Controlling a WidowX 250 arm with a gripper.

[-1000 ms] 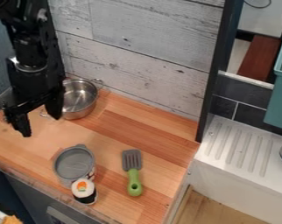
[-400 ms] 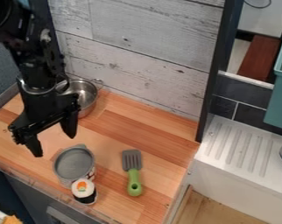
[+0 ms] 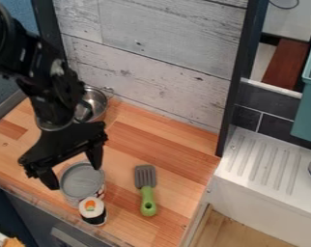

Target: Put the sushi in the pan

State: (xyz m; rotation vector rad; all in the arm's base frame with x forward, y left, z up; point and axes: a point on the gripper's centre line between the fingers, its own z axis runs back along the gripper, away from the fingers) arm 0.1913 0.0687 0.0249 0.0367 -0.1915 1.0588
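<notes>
My gripper (image 3: 75,174) hangs open over the back edge of a grey-topped can, with one finger on the left and the other on the right. The sushi (image 3: 93,211), white on top with an orange and green centre and a black wrap, stands against the can's front right side, lower in the view than the gripper. The metal pan (image 3: 95,102) stands at the back left by the wall, partly hidden behind the arm.
The can (image 3: 82,182) stands directly under the gripper. A spatula (image 3: 146,191) with a green handle lies to the right. A white sink (image 3: 264,166) borders the counter, and a teal bin (image 3: 307,113) hangs at the far right.
The gripper has come forward and to the right, from beside the pan to above the can, still open. The sushi, can, pan and spatula have stayed in place.
</notes>
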